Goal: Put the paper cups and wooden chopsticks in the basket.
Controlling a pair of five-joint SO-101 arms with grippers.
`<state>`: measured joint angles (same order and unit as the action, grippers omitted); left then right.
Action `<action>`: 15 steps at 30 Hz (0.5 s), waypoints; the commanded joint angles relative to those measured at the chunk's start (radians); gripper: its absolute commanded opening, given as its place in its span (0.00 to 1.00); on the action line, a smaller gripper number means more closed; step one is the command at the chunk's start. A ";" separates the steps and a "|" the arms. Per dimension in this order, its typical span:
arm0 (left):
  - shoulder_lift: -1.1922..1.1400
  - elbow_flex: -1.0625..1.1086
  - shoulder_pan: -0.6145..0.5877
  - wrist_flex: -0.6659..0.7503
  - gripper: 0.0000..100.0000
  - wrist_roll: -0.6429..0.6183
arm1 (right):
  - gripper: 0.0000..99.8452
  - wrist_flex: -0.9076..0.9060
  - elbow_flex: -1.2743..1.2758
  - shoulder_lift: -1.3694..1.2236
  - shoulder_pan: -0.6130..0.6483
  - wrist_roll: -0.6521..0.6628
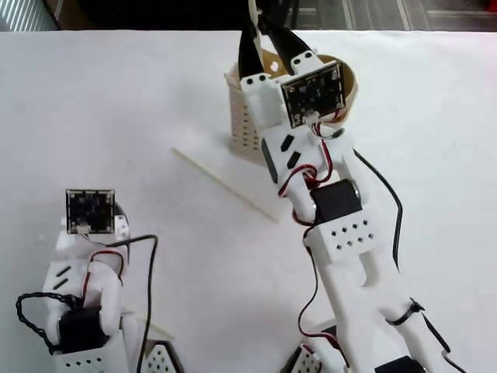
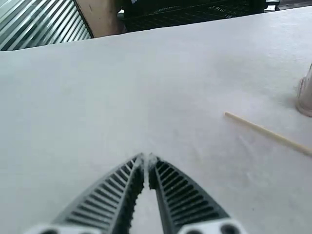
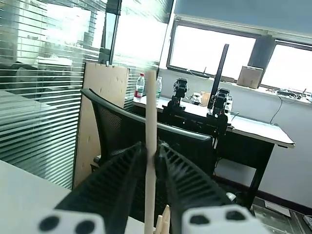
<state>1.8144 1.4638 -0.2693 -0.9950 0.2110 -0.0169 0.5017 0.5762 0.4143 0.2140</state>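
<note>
Right gripper (image 3: pixel 150 148): I see it clamping an upright chopstick (image 3: pixel 150 107) over basket (image 1: pixel 245 128)
Left gripper (image 2: pixel 146 159): closed, empty
Loose chopstick (image 1: pixel 225 185): on table (image 1: pixel 116 116)

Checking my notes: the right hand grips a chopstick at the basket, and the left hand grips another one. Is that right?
No: the left hand is shut on nothing, as the left wrist view shows. The right hand does grip a chopstick at the basket.

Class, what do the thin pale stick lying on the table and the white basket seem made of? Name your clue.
Thin pale stick: likely unfinished wood, matt pale tan, straight. White perforated basket: probably moulded plastic, judging by regular rows of holes in a smooth wall, though the look leaves it open.
</note>
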 commanded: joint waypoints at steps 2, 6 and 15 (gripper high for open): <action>0.008 -0.005 -0.008 0.025 0.05 -0.012 | 0.17 -0.071 -0.071 0.027 0.002 -0.008; 0.008 -0.005 -0.008 0.025 0.05 -0.012 | 0.11 -0.228 -0.147 0.041 -0.001 -0.009; 0.008 0.017 -0.002 0.048 0.05 -0.008 | 0.02 -0.736 -0.166 0.142 0.107 -0.011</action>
<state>1.8144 1.4853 -0.2693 -0.9705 0.2110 -0.5493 0.3867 0.6728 0.4741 0.2140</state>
